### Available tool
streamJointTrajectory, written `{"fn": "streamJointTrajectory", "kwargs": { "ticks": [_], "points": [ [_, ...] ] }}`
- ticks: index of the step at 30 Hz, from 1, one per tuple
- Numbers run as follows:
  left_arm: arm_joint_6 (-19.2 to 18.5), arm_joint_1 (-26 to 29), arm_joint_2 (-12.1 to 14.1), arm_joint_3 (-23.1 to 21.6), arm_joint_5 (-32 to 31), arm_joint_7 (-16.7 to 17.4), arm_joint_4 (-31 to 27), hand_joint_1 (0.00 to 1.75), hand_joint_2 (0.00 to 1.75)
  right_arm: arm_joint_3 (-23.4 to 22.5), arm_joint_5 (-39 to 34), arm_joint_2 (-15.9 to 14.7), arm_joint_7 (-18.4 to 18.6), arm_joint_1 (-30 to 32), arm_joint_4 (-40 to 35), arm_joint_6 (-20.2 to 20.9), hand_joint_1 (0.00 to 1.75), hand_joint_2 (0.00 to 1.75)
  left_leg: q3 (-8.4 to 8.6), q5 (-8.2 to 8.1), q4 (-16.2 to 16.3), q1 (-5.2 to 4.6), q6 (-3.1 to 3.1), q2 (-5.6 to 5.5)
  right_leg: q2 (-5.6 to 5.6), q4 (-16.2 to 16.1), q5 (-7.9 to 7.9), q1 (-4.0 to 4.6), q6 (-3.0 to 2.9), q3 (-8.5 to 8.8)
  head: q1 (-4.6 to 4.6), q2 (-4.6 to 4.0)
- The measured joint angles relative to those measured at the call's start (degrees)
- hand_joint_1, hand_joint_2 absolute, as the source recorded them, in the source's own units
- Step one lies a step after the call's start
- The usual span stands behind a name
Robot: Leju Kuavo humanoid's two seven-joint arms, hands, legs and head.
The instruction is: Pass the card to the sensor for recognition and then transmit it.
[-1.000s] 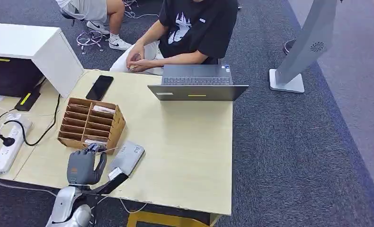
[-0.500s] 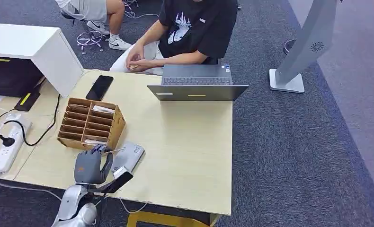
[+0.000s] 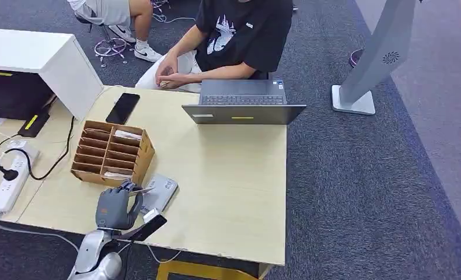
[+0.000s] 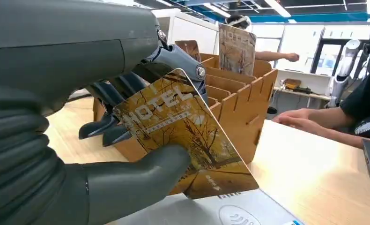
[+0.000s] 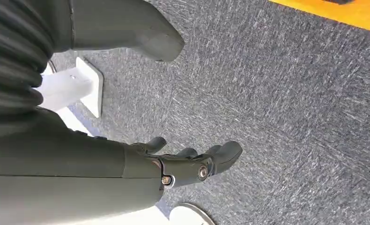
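One card [image 4: 185, 136], printed with an autumn scene and hotel lettering, is held pinched between thumb and fingers of the left robot hand [image 3: 116, 205], low over the pale worktop [image 3: 228, 175]. It is being carried just above the grey sensor pad [image 3: 158, 193], which lies right beside the wooden slotted card box [image 3: 111, 153]; in the left wrist view the card's lower edge is seen hanging close over the sensor's marked face [image 4: 234, 216], though contact cannot be confirmed. For a clean read, the card is probably best laid flat and parallel to the pad, centred over the marked symbol, and held steady for a moment before any handover is attempted. The pinch should be kept firm, since a thin card is easily slipped. The right robot hand [image 5: 192, 161] is seen hanging over the carpet with fingers loosely apart, nothing held. A seated person [image 3: 240, 35] is across the worktop behind a laptop [image 3: 243, 102], presumably the one to receive the card.
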Motion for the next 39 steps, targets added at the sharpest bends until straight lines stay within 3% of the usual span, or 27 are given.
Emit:
{"fn": "streamJointTrajectory", "kwargs": {
  "ticks": [32,39],
  "points": [
    [-1.4,0.4,0.3,-0.1,-0.1,1.2,0.1,1.75,1.75,0.0,0.7,0.3,0.0,0.0,0.0,0.2,0.00,1.75,0.01,0.00,0.0,0.00,0.00,-0.01,-0.01,0.0,0.00,0.00,0.00,0.04,0.02,0.00],
    [-5.2,0.4,0.7,-0.4,1.4,1.2,0.1,1.75,1.75,0.0,1.1,0.3,0.0,0.0,0.0,0.2,0.00,1.75,0.05,0.00,0.0,0.00,0.00,-0.03,-0.02,0.0,0.00,0.00,0.00,0.10,0.00,0.00]
  ]
}}
